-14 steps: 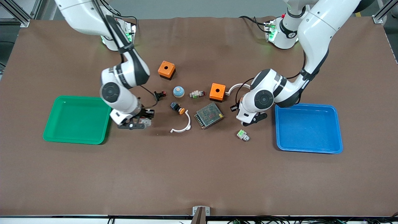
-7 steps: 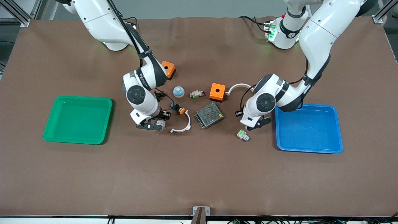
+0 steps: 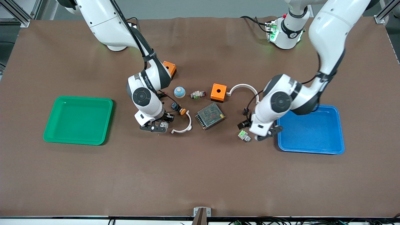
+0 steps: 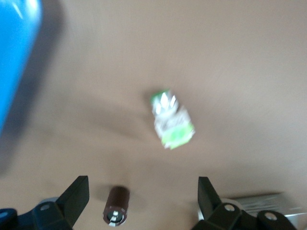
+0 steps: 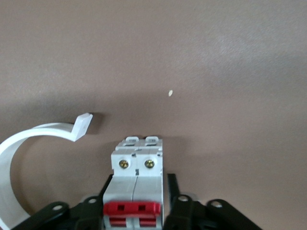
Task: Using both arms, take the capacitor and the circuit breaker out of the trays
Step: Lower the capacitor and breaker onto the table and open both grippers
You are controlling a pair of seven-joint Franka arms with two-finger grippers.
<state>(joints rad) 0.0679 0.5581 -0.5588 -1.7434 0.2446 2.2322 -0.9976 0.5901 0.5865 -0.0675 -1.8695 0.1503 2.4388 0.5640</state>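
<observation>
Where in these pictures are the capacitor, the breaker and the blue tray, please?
capacitor (image 4: 116, 211): left wrist view, on its dark cylinder side.
breaker (image 5: 136, 184): right wrist view, on its light-grey face above the red levers.
blue tray (image 3: 340, 129): front view, on its rim.

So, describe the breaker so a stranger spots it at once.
From the green tray, look inward to the right gripper. The breaker stands loose between its opening fingers: a light-grey block with red levers, unlike the curved white clip beside it.

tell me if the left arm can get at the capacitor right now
Probably yes. The left gripper is open right above the capacitor, which lies on bare table between its fingers. The white-and-green connector sits apart from it, so nothing blocks the way.
</observation>
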